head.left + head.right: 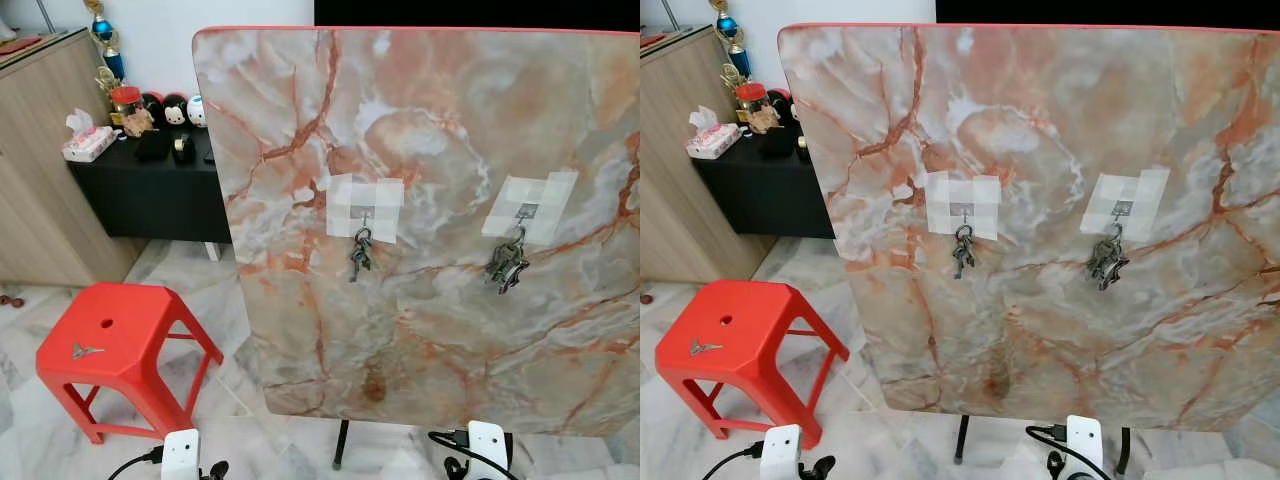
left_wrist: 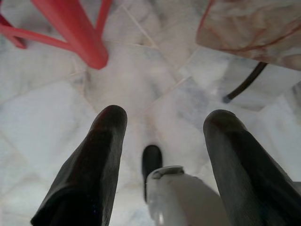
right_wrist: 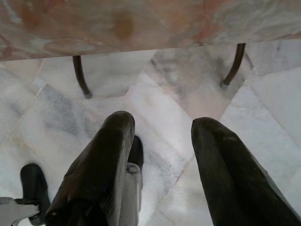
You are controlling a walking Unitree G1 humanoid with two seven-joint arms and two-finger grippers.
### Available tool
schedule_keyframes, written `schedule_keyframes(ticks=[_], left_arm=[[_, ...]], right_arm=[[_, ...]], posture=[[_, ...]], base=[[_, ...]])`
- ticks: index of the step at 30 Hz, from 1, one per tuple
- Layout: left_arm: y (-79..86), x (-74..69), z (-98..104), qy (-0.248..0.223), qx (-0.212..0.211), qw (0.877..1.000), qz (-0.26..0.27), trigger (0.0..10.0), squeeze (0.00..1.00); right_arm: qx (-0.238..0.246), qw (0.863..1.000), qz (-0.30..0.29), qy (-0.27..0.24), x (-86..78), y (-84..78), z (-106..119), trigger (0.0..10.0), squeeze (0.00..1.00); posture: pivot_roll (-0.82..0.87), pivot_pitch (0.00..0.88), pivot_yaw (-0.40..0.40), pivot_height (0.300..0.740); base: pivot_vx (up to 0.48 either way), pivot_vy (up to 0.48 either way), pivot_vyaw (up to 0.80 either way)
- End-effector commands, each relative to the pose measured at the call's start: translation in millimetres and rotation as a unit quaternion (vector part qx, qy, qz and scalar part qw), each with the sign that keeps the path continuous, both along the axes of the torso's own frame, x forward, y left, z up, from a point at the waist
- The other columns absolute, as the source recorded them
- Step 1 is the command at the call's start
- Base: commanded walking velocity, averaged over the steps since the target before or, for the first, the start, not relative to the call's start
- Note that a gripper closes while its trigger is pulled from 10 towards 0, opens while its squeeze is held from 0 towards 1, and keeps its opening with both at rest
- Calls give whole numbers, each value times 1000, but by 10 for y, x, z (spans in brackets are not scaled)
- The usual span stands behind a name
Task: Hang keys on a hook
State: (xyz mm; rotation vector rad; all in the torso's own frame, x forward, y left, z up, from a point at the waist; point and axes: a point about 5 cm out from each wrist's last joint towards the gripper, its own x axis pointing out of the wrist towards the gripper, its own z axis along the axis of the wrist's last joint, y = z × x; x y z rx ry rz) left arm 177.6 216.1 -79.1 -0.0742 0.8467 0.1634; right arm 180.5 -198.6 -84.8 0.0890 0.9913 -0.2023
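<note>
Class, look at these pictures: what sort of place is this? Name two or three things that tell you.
Probably a room in a home: a white marble-tiled floor, a red plastic stool, and a black side table crowded with ornaments beside a wooden cabinet.

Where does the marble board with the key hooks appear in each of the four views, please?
Left eye view: the marble board stands upright, centre to right, beside the red stool.
Right eye view: the same, centre to right.
Left wrist view: its lower corner lies beyond the left hand.
Right wrist view: its lower edge lies beyond the right hand.
Shared landmark: the black stand leg under the board.
</note>
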Motion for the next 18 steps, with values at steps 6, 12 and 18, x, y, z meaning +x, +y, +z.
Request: schedule_keyframes(ticks=[6,12,18], left_arm=[[119,-29,11,10,13,1000,-15,10000,0],[114,-23,14,5,15,1000,-7,10000,0],[72,-95,-27,11,10,1000,3,10000,0]], right_arm=[[2,999,-33,-12,38,-52,27,10000,0],[-1,1000,3,3,-69,60,-38,10000,0],[-3,999,36,1,-54,68,-31,10000,0]], posture=[[108,0,18,740],[150,0,-23,740],[166,0,-54,740]], base=[[0,441,0],[0,444,0],[0,463,0]])
